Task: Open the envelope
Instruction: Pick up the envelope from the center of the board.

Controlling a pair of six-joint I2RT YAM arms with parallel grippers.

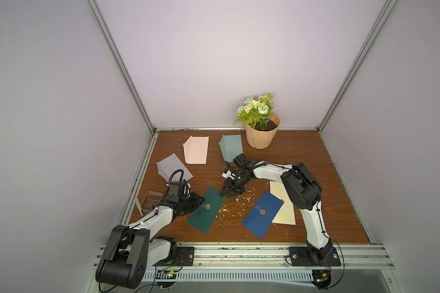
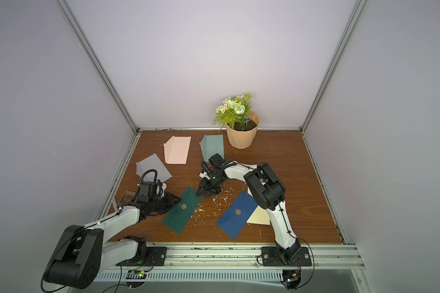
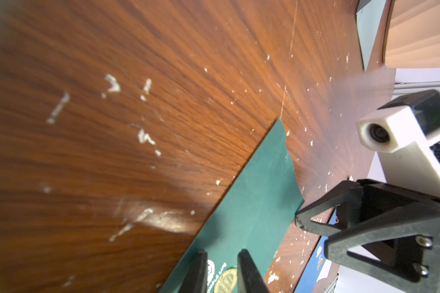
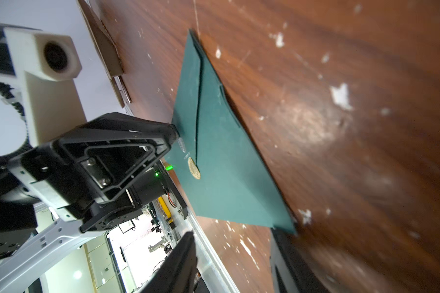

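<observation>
A dark green envelope [image 1: 205,211] [image 2: 181,211] lies flat on the wooden table, its flap down under a gold seal [image 1: 208,206] [image 4: 194,168]. My left gripper [image 1: 200,201] [image 3: 220,253] rests low on the envelope's left edge. Its fingers are narrowly parted, with the seal [image 3: 226,279] showing between them and nothing clamped. My right gripper [image 1: 227,194] [image 4: 235,243] is open at the envelope's far right corner. One of its fingers [image 4: 285,253] sits right at that corner of the envelope [image 4: 221,152], and I cannot tell whether it touches.
A navy envelope [image 1: 262,214] overlaps a cream one [image 1: 285,206] under the right arm. Opened pink [image 1: 196,149], grey-green [image 1: 230,147] and lavender [image 1: 173,167] envelopes lie farther back. A flower pot [image 1: 263,133] stands at the rear, a brown basket [image 1: 151,200] by the left edge.
</observation>
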